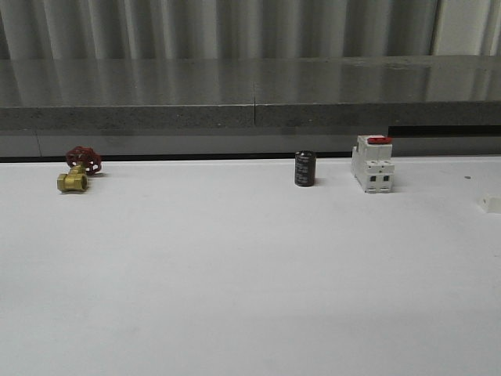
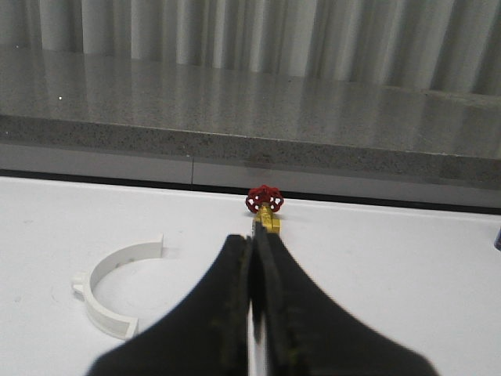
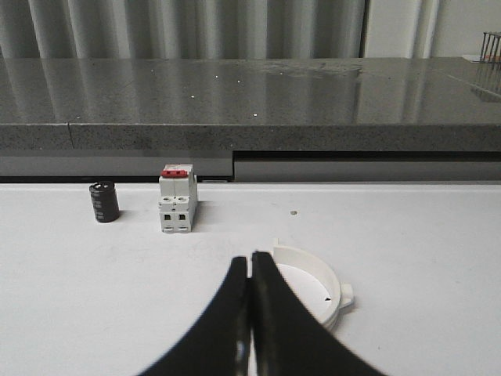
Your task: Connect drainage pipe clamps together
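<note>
One white half-ring drainage pipe clamp (image 2: 121,258) lies flat on the white table, off to one side of my left gripper (image 2: 252,238). That gripper is shut with nothing in it and hovers apart from the clamp. The other white half-ring clamp (image 3: 309,254) lies on the table just beyond and beside my right gripper (image 3: 250,257), whose fingers hide part of it. The right gripper is also shut and empty. A small white piece (image 1: 491,204) shows at the table's right edge in the front view; I cannot tell what it is.
A brass valve with a red handwheel (image 1: 74,176) stands at the back left, in line with the left gripper (image 2: 266,210). A black cylinder (image 1: 305,168) and a white switch with a red top (image 1: 373,163) stand at the back right. A grey ledge (image 1: 250,117) runs behind the table.
</note>
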Controlling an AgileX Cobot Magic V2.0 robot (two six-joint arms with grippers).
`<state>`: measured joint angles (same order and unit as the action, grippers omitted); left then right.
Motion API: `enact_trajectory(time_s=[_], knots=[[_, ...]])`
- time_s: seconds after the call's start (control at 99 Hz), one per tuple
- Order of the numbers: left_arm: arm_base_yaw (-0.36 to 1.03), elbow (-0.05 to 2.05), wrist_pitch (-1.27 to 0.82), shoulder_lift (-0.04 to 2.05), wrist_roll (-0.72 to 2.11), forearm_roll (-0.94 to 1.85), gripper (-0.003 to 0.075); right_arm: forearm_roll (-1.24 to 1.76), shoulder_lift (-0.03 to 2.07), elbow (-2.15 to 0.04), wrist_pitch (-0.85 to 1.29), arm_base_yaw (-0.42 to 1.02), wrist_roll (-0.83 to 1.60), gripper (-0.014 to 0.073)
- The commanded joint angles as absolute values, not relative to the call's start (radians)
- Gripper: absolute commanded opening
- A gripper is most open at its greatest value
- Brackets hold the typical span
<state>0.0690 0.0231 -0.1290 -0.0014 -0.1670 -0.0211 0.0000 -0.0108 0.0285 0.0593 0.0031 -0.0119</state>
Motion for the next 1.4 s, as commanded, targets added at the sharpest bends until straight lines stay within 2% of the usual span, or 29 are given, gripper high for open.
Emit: enact_trajectory(time_s=[0.0, 0.404, 0.555, 0.798, 0.848, 0.919, 1.04, 1.111, 1.161, 1.393], knots=[[0.065, 0.107, -0.094, 0.044, -0.169, 0.013, -0.002, 0.0, -0.025, 0.009, -0.025, -0.004, -0.009, -0.0067], [0.065, 0.606, -0.579, 0.501, -0.169, -0.015, -0.002, 0.0, -0.025, 0.009, -0.025, -0.004, -0.009, -0.0067], [0.065, 0.701, -0.639, 0.637, -0.169, -0.02, -0.002, 0.0, -0.025, 0.009, -0.025, -0.004, -0.009, -0.0067], [0.065, 0.707, -0.641, 0.74, -0.166, -0.057, -0.0015, 0.0, -0.025, 0.009, -0.025, -0.004, -0.009, -0.0067], [0.067, 0.707, -0.641, 0.748, -0.166, -0.057, 0.0015, 0.0, -0.025, 0.009, -0.025, -0.004, -0.009, -0.0067], [0.067, 0.707, -0.645, 0.757, -0.166, -0.057, 0.012, 0.0, -0.025, 0.009, -0.025, -0.004, -0.009, -0.0067], [0.067, 0.707, -0.648, 0.758, -0.166, -0.057, 0.0435, 0.0, -0.025, 0.009, -0.025, -0.004, -0.009, -0.0067], [0.067, 0.707, -0.639, 0.758, -0.166, -0.047, 0.0553, 0.0, -0.025, 0.009, -0.025, -0.004, -0.009, -0.0067], [0.067, 0.707, -0.634, 0.758, -0.166, -0.041, 0.0578, 0.0, -0.025, 0.009, -0.025, -0.004, -0.009, -0.0067], [0.065, 0.77, -0.652, 0.86, -0.169, -0.038, 0.0575, 0.0, -0.025, 0.009, -0.025, -0.004, -0.009, -0.0067]])
